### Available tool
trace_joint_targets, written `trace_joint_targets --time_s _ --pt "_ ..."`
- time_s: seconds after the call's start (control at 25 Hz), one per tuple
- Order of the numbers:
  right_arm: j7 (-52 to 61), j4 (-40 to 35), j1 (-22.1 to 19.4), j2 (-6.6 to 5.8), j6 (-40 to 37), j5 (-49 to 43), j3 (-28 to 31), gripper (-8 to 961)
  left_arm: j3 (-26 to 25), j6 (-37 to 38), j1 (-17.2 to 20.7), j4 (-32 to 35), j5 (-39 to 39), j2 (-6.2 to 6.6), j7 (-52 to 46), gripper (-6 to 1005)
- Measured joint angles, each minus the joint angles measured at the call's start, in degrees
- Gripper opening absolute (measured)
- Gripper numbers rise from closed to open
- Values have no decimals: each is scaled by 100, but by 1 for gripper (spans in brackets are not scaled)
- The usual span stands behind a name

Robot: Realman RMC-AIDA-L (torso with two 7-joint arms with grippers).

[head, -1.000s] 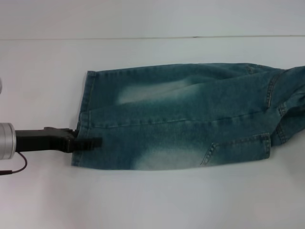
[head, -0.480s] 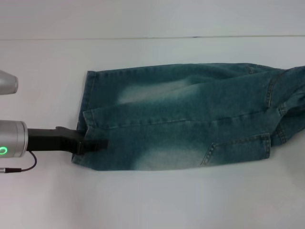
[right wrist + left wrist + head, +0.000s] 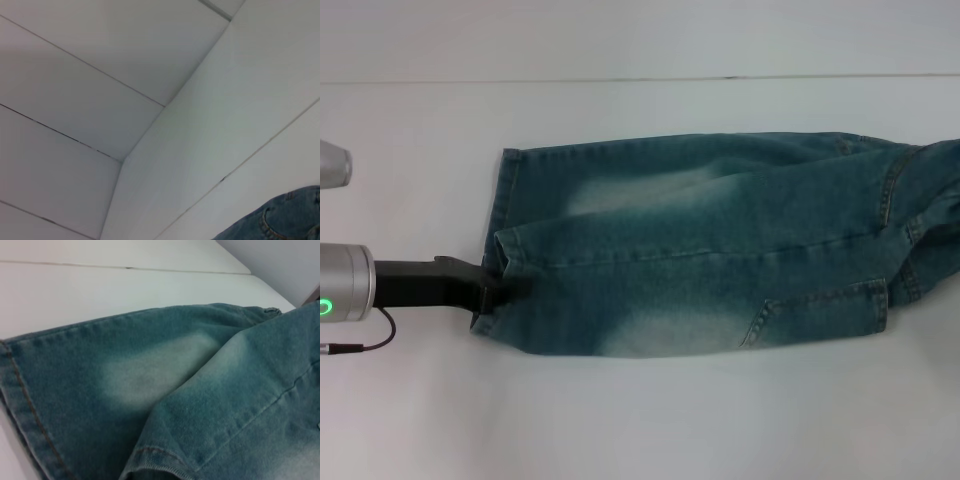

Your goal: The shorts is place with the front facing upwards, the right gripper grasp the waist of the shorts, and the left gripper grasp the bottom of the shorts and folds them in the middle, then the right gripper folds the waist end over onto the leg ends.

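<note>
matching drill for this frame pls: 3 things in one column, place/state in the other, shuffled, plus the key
Things:
1. left gripper
2. shorts
3. waist
4. table

Place or state:
A. white surface under the denim
B. at the near leg hem, on the robot's left
C. bunched at the robot's right edge of the head view
D. lying flat, legs pointing to the robot's left

Pairs: 1-B, 2-D, 3-C, 4-A

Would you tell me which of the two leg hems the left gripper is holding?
The left gripper holds the nearer leg hem, bunched at its fingers; the farther hem lies flat, untouched.
</note>
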Motion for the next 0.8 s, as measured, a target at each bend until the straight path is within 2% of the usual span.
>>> trace_joint_targets --time_s 0.08,0.8 --pt "0 0 -8 3 -39 0 8 49 -12 4 -4 6 -38 0 -1 50" --pt "5 -9 -9 9 -210 179 25 48 -223 26 -34 33 -804 91 103 35"
